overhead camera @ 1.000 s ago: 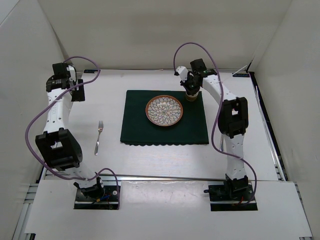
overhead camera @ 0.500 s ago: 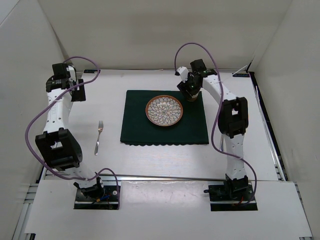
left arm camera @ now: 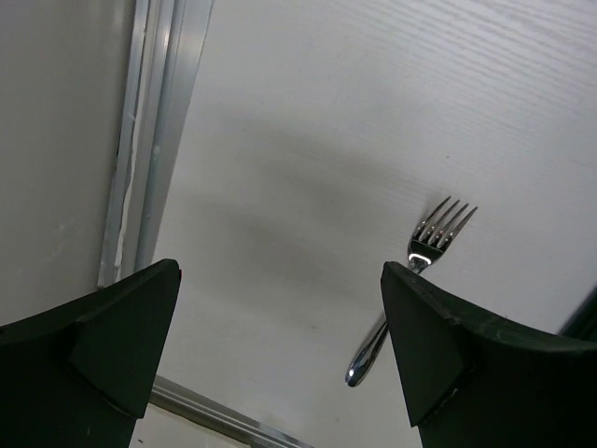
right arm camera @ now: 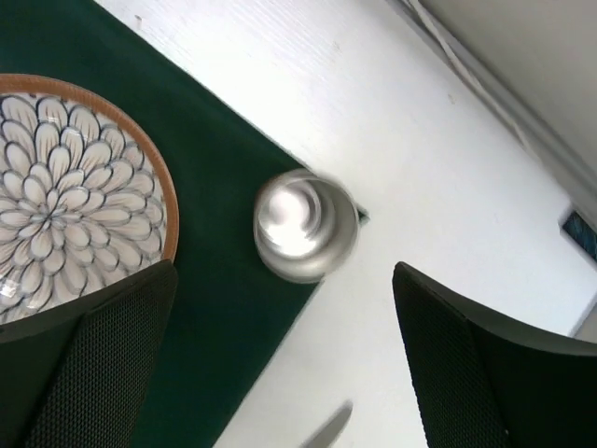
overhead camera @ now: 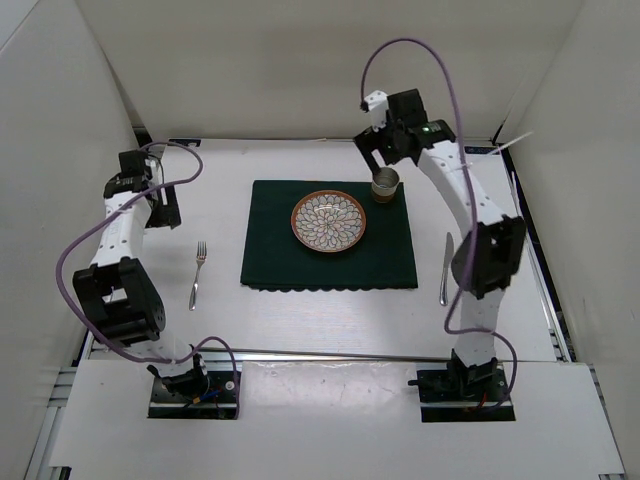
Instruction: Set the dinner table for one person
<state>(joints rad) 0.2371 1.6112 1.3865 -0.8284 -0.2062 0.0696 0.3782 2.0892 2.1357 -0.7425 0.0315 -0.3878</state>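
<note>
Broadly, beneath everything, the white table (overhead camera: pixel 300 320), with the green mat (overhead camera: pixel 270 260) at its centre and the plate (overhead camera: pixel 329 221) on the mat, a little toward 12 o'clock. Above the mat's 1 o'clock corner, the right claw (overhead camera: pixel 383 163), jaws wide apart and holding nothing, hanging straight over the cup (right arm camera: pixel 305 227). Out at 10 o'clock of the mat, well apart from it, the left claw (left arm camera: pixel 280 271), likewise spread and empty.

At 3 o'clock of the mat, near its edge on bare table, the knife (overhead camera: pixel 445 270), long axis 12 to 6. At 9 o'clock of the mat, clear of the cloth, the fork (overhead camera: pixel 198 272), long axis also near 12 to 6, tines to 12 and leaning slightly toward 1. Right at the cloth's 1 o'clock corner, upright, the cup.

Probably little left to do beyond drawing the fork and the knife nearer the mat. For the fork, the deciding relation: fork at 5 o'clock from the left claw, near but not under it, and far from the right arm. So reach with the left claw, and turn the jaws to close across the handle, 9 to 3.
</note>
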